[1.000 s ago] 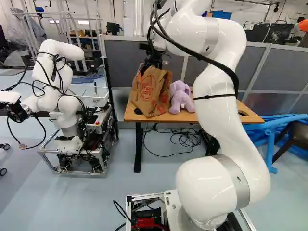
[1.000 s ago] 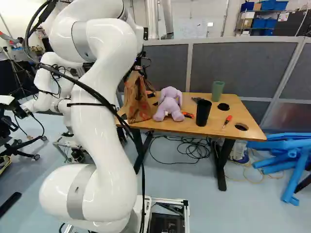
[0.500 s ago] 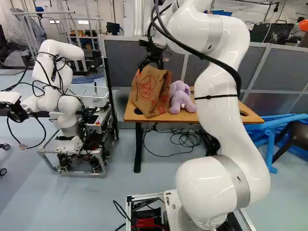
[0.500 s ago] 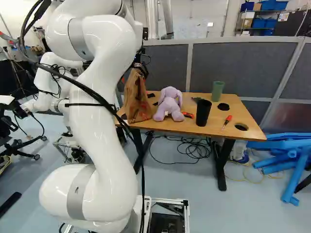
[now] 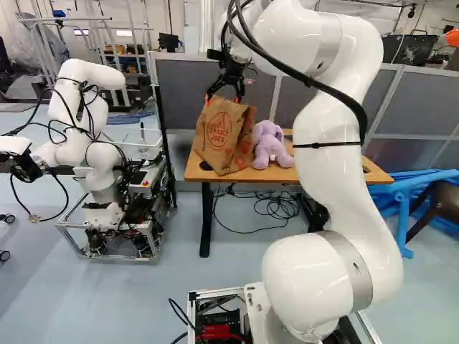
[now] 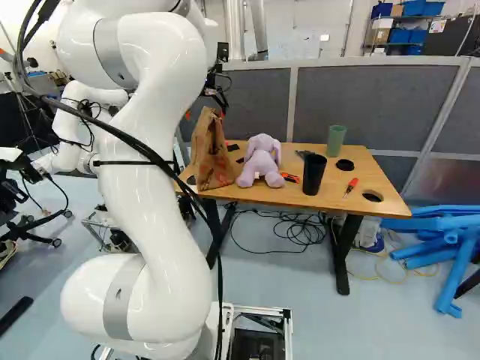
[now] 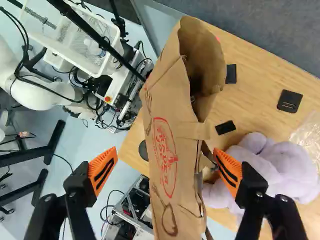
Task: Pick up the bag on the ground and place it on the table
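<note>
Paper bag (image 5: 224,136) stands upright on the table (image 6: 277,196), at the table's left end in both base views, its top gaping. Your pincer (image 5: 223,99) is spread wide above it; in the wrist view the bag shows between the two parted fingers, neither side pinched. Nearest trouble for you: the purple plush toy (image 6: 260,160), close beside the bag, with one of your fingers passing across part of it in the wrist view. On the toy's far side from the bag you have an orange-and-black tool (image 6: 290,178), a tall black cup (image 6: 314,174), a green cup (image 6: 336,140) set further back, and a red-handled screwdriver (image 6: 351,187). Your wrist view adds flat black pieces (image 7: 289,101) on the wood and crumpled clear plastic (image 7: 306,137) by the toy. Behind the table you face a grey divider (image 6: 375,105), the backstop to your reach. Under the table, a tangle of black cable (image 5: 278,206) on the floor. Blue tubes (image 6: 454,247) crowd the floor off the table's right end. At the left of the left base view you have another robot (image 5: 79,115), its frame standing apart from the table.
</note>
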Available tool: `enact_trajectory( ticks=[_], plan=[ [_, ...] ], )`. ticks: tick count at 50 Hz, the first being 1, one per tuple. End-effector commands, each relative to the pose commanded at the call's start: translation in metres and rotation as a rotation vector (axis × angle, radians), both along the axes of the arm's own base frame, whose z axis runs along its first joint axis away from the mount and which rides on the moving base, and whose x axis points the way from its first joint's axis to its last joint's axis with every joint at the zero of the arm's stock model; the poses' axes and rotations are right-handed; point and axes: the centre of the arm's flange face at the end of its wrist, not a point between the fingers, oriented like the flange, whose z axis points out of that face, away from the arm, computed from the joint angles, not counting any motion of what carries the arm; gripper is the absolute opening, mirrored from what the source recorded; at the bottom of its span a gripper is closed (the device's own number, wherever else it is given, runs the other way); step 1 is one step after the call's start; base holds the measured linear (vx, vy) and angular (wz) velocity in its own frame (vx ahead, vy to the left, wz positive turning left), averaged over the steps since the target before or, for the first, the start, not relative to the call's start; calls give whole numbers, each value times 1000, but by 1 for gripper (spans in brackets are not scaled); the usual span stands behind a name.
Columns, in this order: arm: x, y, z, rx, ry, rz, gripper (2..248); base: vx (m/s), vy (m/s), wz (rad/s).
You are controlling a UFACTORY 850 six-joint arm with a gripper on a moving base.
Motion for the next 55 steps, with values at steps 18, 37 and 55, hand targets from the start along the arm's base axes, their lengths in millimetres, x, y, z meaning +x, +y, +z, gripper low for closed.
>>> enact_trajectory(
  ticks=[18,37,55],
  plan=[
    [-9,-1,26,2,-41,0,247,0,0,0],
    [-19,-1,53,5,-86,0,247,0,0,0],
    [-28,-2,78,8,-128,0,247,0,0,0]
  ],
)
